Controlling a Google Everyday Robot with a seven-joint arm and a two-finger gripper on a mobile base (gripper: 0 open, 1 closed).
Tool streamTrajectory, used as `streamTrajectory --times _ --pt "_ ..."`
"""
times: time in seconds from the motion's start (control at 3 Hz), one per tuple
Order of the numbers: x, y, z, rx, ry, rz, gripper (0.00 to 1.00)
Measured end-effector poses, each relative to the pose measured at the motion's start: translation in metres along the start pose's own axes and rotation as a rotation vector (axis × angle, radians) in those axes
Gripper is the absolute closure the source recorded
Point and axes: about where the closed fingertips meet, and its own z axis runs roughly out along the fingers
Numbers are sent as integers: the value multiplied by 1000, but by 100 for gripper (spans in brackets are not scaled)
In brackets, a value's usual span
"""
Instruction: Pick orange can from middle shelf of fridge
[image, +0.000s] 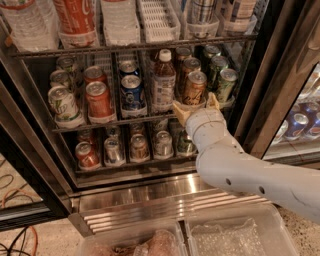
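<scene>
Orange can (194, 87) stood upright at the front of its lane on the middle shelf (100, 123) of the fridge (150, 197), between brown bottle (163, 82) and green can (226, 84). Pincer (194, 102) sat just below and in front of it, spread, one tan finger either side of the can's base, nothing pinched. Long axis vertical; likely next move: straight in, then close.

Coca-Cola script on red bottle (75, 16)
</scene>
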Motion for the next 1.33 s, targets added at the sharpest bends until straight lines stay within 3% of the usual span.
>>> streamTrajectory --times 0.33,1.0,1.33 --pt "-3 -16 6 52 -13 -5 30" --pt "-5 -7 23 28 -19 -11 30" --pt "1 -4 35 20 -12 17 30"
